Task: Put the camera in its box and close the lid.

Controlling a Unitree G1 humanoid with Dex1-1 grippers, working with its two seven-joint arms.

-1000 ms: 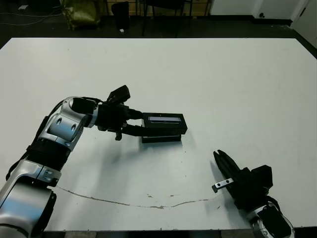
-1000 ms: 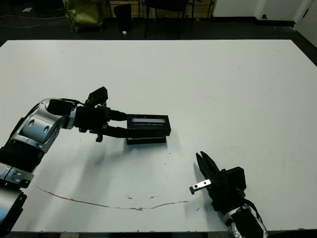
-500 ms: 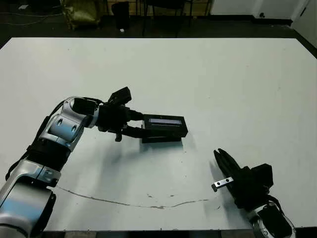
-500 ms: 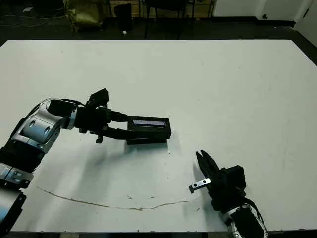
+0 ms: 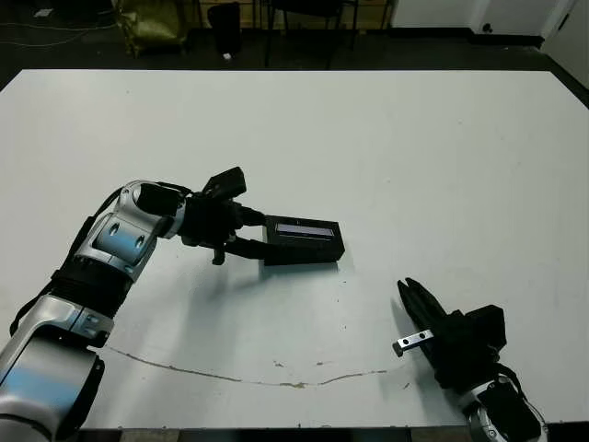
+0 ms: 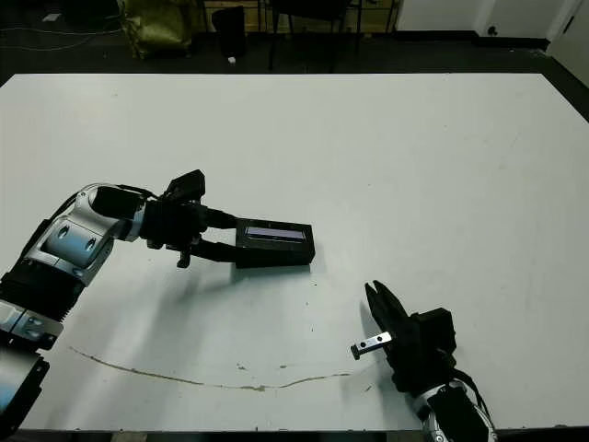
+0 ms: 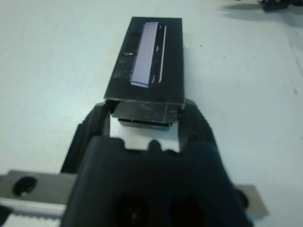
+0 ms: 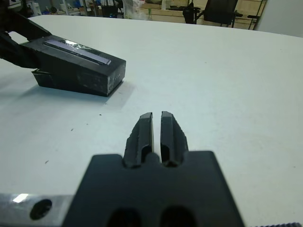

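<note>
Right wrist view shows our right gripper [image 8: 156, 126] nearest us, fingers pressed together on nothing, parked low over the table [image 5: 442, 157], we judge to stay clear of the work. Farther out, our left gripper [image 5: 260, 241] grips the near end of the lid [image 5: 305, 237], one finger on each side, steadying it as it sits down over the box [image 7: 144, 122], not yet fully seated. That lid is black with a greyish-lilac strip along its top. We cannot see the camera, presumably inside.
</note>
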